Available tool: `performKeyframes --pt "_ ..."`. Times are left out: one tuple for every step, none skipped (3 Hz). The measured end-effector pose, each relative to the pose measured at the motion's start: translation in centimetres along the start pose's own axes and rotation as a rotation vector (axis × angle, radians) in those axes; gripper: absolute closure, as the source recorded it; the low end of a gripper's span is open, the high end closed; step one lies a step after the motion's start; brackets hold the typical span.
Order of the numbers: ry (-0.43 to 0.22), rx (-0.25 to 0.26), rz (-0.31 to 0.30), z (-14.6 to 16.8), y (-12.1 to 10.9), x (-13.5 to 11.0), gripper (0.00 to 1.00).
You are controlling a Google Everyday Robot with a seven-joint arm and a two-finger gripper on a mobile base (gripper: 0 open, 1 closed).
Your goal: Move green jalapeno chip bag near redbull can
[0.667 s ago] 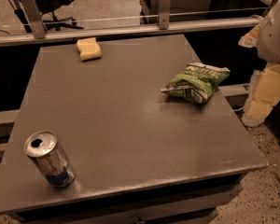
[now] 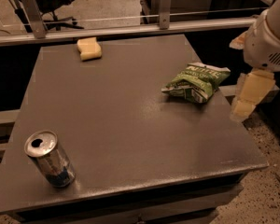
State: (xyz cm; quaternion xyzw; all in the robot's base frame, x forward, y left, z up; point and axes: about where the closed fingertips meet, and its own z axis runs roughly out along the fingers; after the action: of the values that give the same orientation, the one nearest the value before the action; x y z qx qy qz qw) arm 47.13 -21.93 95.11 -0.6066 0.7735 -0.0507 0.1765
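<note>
Hard to make out much of the arm: just a white rounded housing cut off by the right edge of the view, with the cream gripper [image 2: 248,96] hanging under it, out past the right edge of the table [image 2: 130,120] and over the speckled floor [image 2: 266,195]. Open or closed? Open. Near the bag but not touching it. Green chip bag [image 2: 196,83] lying crumpled on the right side of the grey tabletop, close to that edge and well apart from the can. White lettering across the upper part of the bag, looks like "Kettle"; smaller print below it too blurry to read. Can [image 2: 50,159] standing at the near-left corner, diagonally across from the bag. Silver top with a pull-tab and a dark opening, blue and silver panels on the side, but too dim and smeared down there to read any brand. Yellow sponge [image 2: 89,48] over at the far side, left of centre, away from both. Behind the table, a metal rail [image 2: 130,29] with two uprights, the right one chopped off by the top of the view. Beyond that, top left, the legs of an office chair [image 2: 60,13], mostly cropped out. Front underside of the table lost in shadow, nothing to make out there.
</note>
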Motion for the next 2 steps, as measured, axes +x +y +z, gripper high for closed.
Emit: performKeyframes --pt "-0.062 0.020 -0.006 4.6 -3.0 -1.1 0.00" --pt "-0.139 0.023 -0.006 8.3 -4.6 -3.1 0.00"
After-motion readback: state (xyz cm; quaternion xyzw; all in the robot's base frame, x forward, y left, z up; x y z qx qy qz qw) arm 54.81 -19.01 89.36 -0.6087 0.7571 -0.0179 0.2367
